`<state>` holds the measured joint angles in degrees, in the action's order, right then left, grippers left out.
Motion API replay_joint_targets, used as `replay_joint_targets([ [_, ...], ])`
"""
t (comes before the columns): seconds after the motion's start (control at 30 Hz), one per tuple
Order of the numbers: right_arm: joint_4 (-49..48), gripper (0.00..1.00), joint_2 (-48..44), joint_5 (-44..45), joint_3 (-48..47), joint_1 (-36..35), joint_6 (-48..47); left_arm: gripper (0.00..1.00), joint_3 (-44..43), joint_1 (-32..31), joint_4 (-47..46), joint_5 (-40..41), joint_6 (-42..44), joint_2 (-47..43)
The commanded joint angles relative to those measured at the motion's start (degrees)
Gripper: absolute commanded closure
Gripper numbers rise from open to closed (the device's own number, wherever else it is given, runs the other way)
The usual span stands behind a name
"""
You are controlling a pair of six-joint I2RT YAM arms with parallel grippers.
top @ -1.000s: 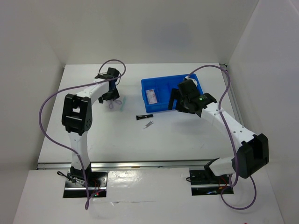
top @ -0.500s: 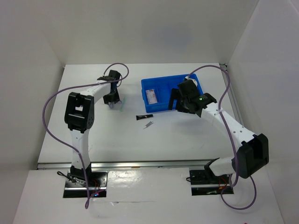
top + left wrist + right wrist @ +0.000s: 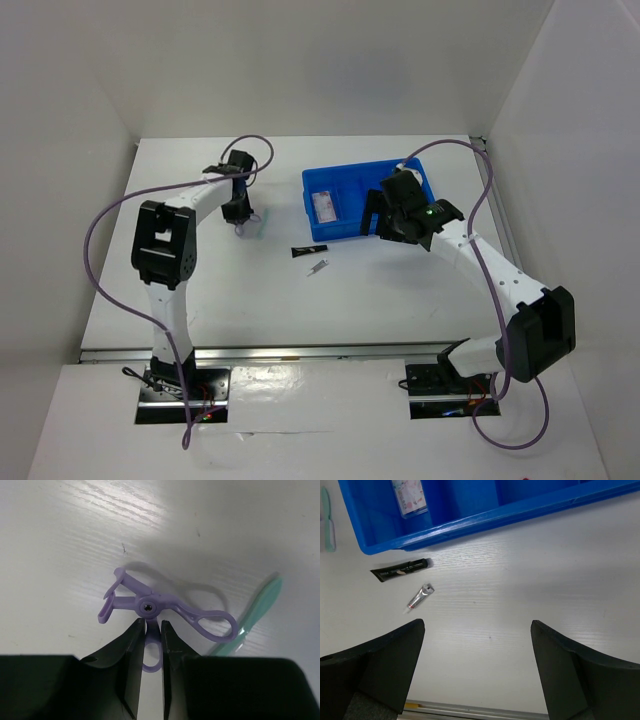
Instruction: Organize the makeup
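My left gripper (image 3: 151,647) has its two black fingers (image 3: 131,652) pinched on the lower finger loop of the purple eyelash curler (image 3: 150,605), which is tilted with its other loop raised off the white table (image 3: 60,540). A teal stick (image 3: 261,604) lies just beside the curler's other loop. My right gripper (image 3: 477,630) is spread wide and holds nothing, hanging over bare table in front of the blue bin (image 3: 470,522). The clear pinkish flat case (image 3: 410,495) sits in the bin's left compartment. The slim black tube (image 3: 402,570) and the tiny silver stick (image 3: 420,596) lie near each other on the table, just outside the bin's front wall.
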<state>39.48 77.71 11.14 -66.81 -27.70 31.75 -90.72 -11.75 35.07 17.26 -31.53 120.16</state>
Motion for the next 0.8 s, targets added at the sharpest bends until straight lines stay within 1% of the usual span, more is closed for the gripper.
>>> replay_joint_targets([
  [0.0, -0.7, 0.06, -0.8, 0.5, 0.2, 0.3, 0.3, 0.76, -0.5, 0.3, 1.8, -1.2, 2.8, -6.7],
  [0.03, -0.7, 0.06, -0.8, 0.5, 0.2, 0.3, 0.3, 0.79, -1.2, -0.2, 1.8, -1.2, 3.8, -8.2],
  [0.13, -0.7, 0.06, -0.8, 1.2, 0.2, 0.3, 0.9, 0.79, -3.2, -2.2, 3.9, -1.2, 5.2, -9.9],
  [0.2, -0.7, 0.06, -0.8, 1.9, -0.3, 0.3, 0.9, 0.8, -5.6, -4.4, 4.5, -2.7, 6.0, -11.1],
  [0.3, -0.7, 0.06, -0.8, 2.9, -1.0, 0.3, 0.9, 0.8, -10.0, -8.1, 4.0, -7.6, 6.7, -11.1],
  [0.33, -0.2, 0.06, -1.3, 3.4, -1.0, 0.3, 0.9, 0.8, -13.1, -9.2, 4.0, -9.7, 6.7, -10.6],
  [0.4, 0.5, 0.06, -2.0, 5.6, -1.6, 0.3, 0.9, 0.8, -16.7, -12.8, 4.0, -11.6, 7.3, -7.8],
  [0.47, 0.5, 0.06, -4.7, 7.6, -1.6, 0.3, 2.1, 0.8, -23.3, -16.1, 5.3, -12.2, 7.3, -4.9],
  [0.53, 1.3, 0.06, -7.0, 9.6, -1.0, 0.3, 5.0, 0.8, -28.5, -18.1, 6.6, -12.9, 7.9, 0.2],
  [0.57, 1.3, 0.06, -8.6, 10.2, 0.7, 0.3, 6.0, 0.8, -33.9, -19.1, 8.0, -12.9, 7.9, 2.0],
  [0.6, 1.3, 0.06, -12.0, 12.1, 1.5, 0.3, 7.4, 0.8, -36.1, -20.6, 8.0, -12.9, 8.6, 3.7],
  [0.63, 1.3, 0.06, -14.0, 12.2, 2.5, 0.3, 9.0, 0.8, -39.7, -21.2, 8.5, -13.4, 8.6, 6.4],
  [0.67, 1.3, 0.06, -15.8, 13.6, 4.0, 0.3, 10.2, 0.8, -40.8, -21.7, 8.5, -13.4, 9.3, 7.5],
  [0.7, 0.8, 0.06, -19.6, 13.6, 4.9, 0.3, 11.0, 0.8, -41.8, -22.6, 7.7, -13.4, 9.3, 8.5],
  [0.77, 0.8, 0.06, -22.9, 14.6, 6.3, 0.3, 13.2, 0.79, -42.5, -23.4, 5.7, -13.4, 10.8, 10.5],
])
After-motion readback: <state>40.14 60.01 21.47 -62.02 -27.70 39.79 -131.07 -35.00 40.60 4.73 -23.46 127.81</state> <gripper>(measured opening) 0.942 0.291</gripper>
